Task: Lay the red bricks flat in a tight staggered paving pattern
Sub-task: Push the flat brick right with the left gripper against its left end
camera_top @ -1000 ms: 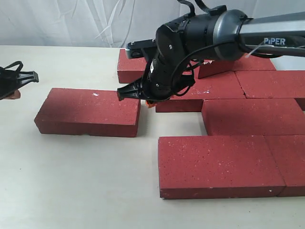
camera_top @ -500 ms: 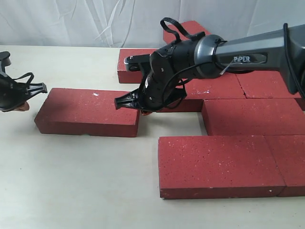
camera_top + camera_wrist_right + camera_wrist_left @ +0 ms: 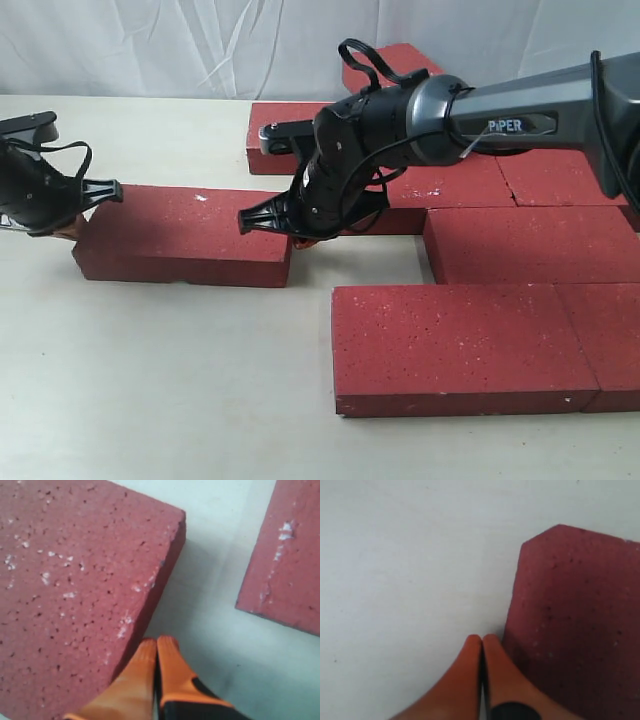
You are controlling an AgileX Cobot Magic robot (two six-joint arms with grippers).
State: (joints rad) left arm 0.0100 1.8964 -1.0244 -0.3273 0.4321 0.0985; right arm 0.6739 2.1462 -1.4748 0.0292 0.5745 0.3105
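One loose red brick (image 3: 185,235) lies flat on the table, apart from the rest. My left gripper (image 3: 68,232) is shut with nothing in it, its orange tips against the brick's left end. The left wrist view has those tips (image 3: 481,639) beside the brick's corner (image 3: 575,620). My right gripper (image 3: 305,241) is also shut and empty, low at the brick's right end. In the right wrist view the right gripper (image 3: 157,642) touches the side of this brick (image 3: 75,580), and a neighbouring brick (image 3: 285,555) lies across a gap.
Several red bricks lie flat to the right: a front brick (image 3: 460,345) with another (image 3: 610,340) beside it, a middle brick (image 3: 530,243), and back ones (image 3: 285,135). One brick (image 3: 395,58) rests higher at the back. A white curtain (image 3: 150,45) closes the rear.
My left gripper has moved right and reached the loose brick's left end. The right gripper has shifted slightly down and left at the brick's right end.
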